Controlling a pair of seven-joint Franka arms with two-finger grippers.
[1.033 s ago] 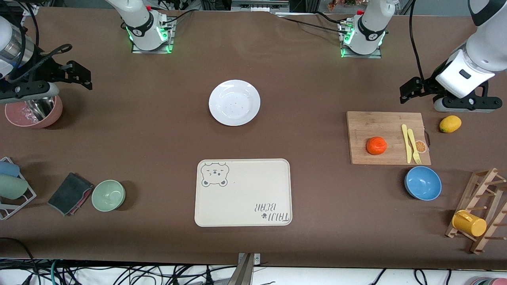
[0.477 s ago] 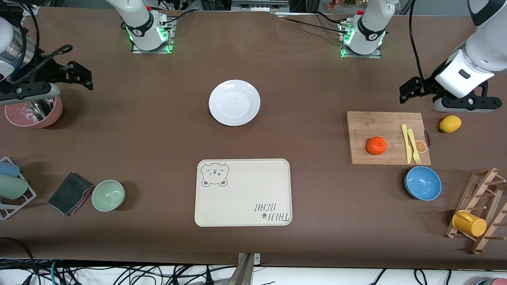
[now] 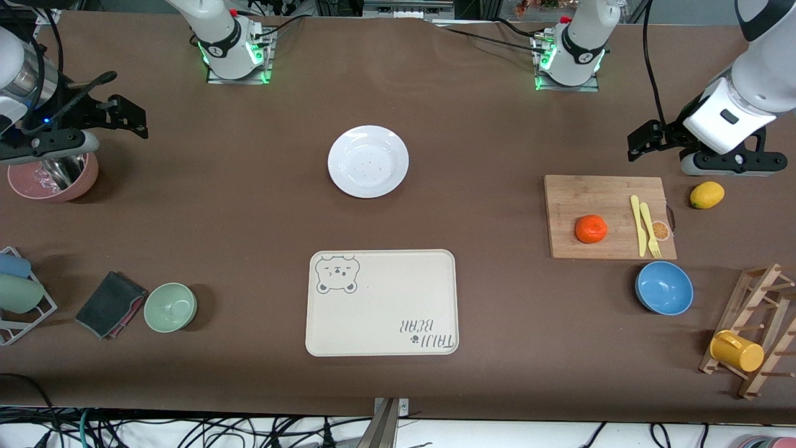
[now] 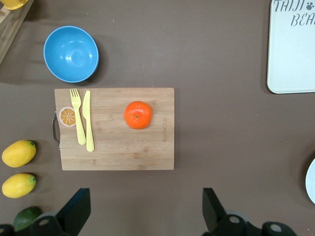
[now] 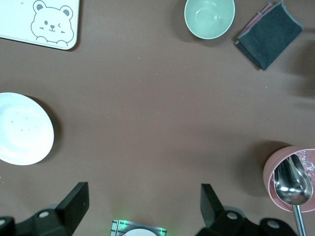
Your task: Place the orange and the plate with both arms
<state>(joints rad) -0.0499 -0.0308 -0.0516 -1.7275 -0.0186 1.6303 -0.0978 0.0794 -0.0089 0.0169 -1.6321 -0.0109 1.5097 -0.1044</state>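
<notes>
The orange [image 3: 591,229] sits on a wooden cutting board [image 3: 581,196] toward the left arm's end of the table; it also shows in the left wrist view [image 4: 138,114]. The white plate [image 3: 368,161] lies on the table mid-way between the arms, farther from the front camera than the bear tray, and shows in the right wrist view [image 5: 22,129]. My left gripper [image 3: 729,163] [image 4: 146,216] is open and empty, up in the air over the table beside the board. My right gripper [image 3: 43,144] [image 5: 146,209] is open and empty, high over bare table, with a pink bowl off to the side.
A cream bear tray [image 3: 382,303] lies nearest the front camera. A yellow knife and fork [image 3: 644,225] lie on the board. A lemon [image 3: 707,195], blue bowl [image 3: 664,287], mug rack [image 3: 755,330], green bowl [image 3: 170,307], cloth [image 3: 111,304] and the pink bowl with a spoon [image 3: 53,175] stand around.
Both arms have shifted only very slightly. Nothing on the table has moved.
</notes>
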